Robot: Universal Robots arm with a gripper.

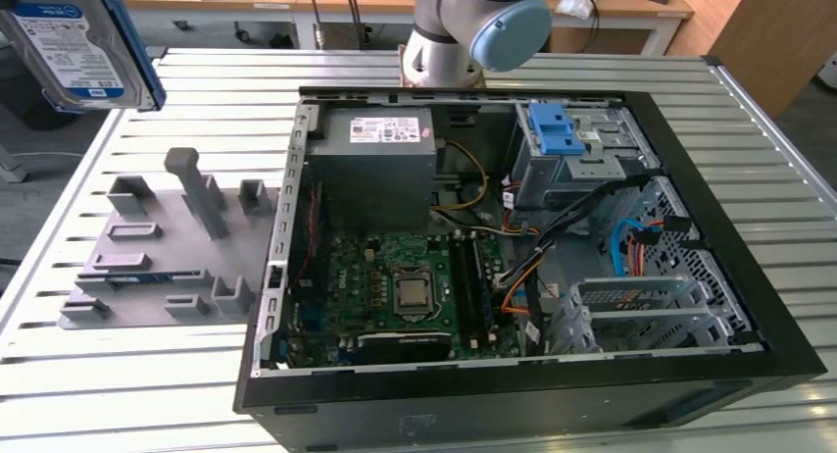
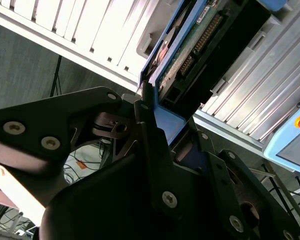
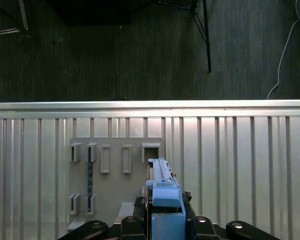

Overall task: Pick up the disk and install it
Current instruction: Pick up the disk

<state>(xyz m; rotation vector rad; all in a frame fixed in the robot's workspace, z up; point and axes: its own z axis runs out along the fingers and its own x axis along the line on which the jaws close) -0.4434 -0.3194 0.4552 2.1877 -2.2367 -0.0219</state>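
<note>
The disk (image 1: pixel 73 41), a silver hard drive with a white-and-blue label and a blue bracket, hangs high in the air at the exterior view's upper left, above the slatted table. In the first wrist view the disk (image 3: pixel 162 185) stands edge-on between the black fingers (image 3: pixel 138 205) of my gripper (image 3: pixel 165 212), over the grey fixture plate (image 3: pixel 115 175). The second wrist view looks along the disk (image 2: pixel 190 55), with its green circuit board and connector facing the camera. There my gripper (image 2: pixel 162 122) is shut on the blue bracket end.
An open computer case (image 1: pixel 523 414) lies on the table (image 1: pixel 131 375), with a motherboard, a grey power supply (image 1: pixel 379 149) and a drive bay with a blue latch (image 1: pixel 556 129). The grey fixture plate (image 1: pixel 157 247) with upright slots sits beside the case. The arm's base (image 1: pixel 471 26) stands behind it.
</note>
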